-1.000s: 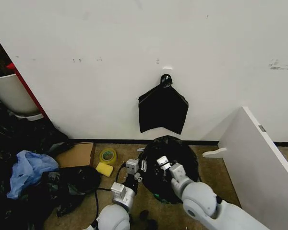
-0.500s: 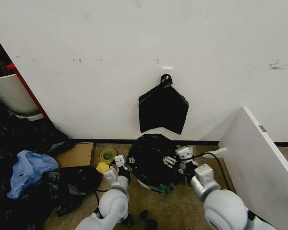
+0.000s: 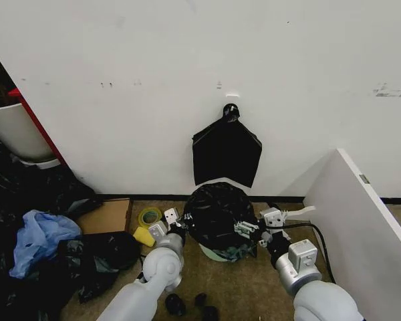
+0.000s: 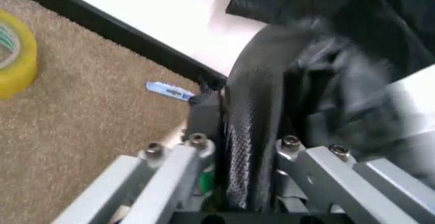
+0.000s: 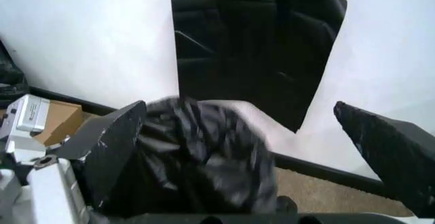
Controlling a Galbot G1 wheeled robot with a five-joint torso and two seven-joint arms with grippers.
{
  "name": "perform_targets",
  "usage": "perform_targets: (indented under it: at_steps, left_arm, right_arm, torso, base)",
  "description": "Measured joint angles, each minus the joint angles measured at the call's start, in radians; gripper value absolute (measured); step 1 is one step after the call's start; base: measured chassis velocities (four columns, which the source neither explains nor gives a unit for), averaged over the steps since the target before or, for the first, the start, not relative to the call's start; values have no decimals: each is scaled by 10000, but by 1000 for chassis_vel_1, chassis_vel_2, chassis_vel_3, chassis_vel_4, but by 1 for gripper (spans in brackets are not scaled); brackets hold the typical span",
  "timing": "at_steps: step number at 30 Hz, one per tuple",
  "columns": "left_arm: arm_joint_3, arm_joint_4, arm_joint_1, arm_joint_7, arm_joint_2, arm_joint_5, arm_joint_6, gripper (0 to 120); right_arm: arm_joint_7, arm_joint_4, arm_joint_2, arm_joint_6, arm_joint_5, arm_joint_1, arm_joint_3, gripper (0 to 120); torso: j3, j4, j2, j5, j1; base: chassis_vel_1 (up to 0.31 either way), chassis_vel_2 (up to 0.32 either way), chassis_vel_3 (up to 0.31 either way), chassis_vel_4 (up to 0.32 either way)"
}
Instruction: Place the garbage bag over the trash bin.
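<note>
Garbage bag [image 3: 216, 211] draped over trash bin [image 3: 222, 253] on the carpet at the wall's foot; left gripper [image 3: 178, 226] pinching the bag's left side; right gripper [image 3: 248, 231] spread wide, above its right side

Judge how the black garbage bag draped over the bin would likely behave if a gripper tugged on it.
The garbage bag looks thin and crinkled, so it would probably stay floppy and bunch up. Its glossy film may slip between the fingers. The trash bin, small and narrow-based, might tip or slide if pulled sideways.
</note>
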Motion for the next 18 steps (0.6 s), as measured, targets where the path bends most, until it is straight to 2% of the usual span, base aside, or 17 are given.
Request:
perform_targets:
  at_steps: [3, 5, 9, 15, 17, 18]
  left_arm:
    - [-26, -281, 174, -20, 109, 29, 138, 32]
    - [-35, -346, 215, -33, 139, 36, 158, 35]
    - [-133, -692, 389, -103, 307, 67, 221, 52]
    - [-463, -1556, 824, -312, 656, -270, 433, 72]
    - [-652, -1995, 1109, -314, 886, -163, 472, 81]
    - [-790, -2315, 1447, -191, 1130, 366, 327, 85]
  right_arm:
    - [-13, 0, 105, -7, -17, -51, 0, 100]
    - [-36, 0, 129, -7, -32, -77, 0, 100]
    - [-124, 23, 225, -3, -95, -171, -4, 100]
    - [-192, 26, 318, 128, -62, -296, 93, 100]
    - [-342, -58, 443, 473, -26, -379, 253, 100]
    - [-508, -244, 635, 1027, -68, -462, 469, 100]
  torso:
    - [0, 1, 0, 0, 0]
    - [0, 1, 0, 0, 0]
    - [0, 0, 0, 0, 0]
    - [0, 0, 0, -1, 0]
    - [-1, -1, 0, -2, 0]
    - [-1, -2, 0, -1, 0]
  base:
    - [0, 0, 0, 0]
    - [0, 0, 0, 0]
    - [0, 0, 0, 0]
    - [0, 0, 0, 0]
    - [0, 0, 0, 0]
    - [0, 0, 0, 0]
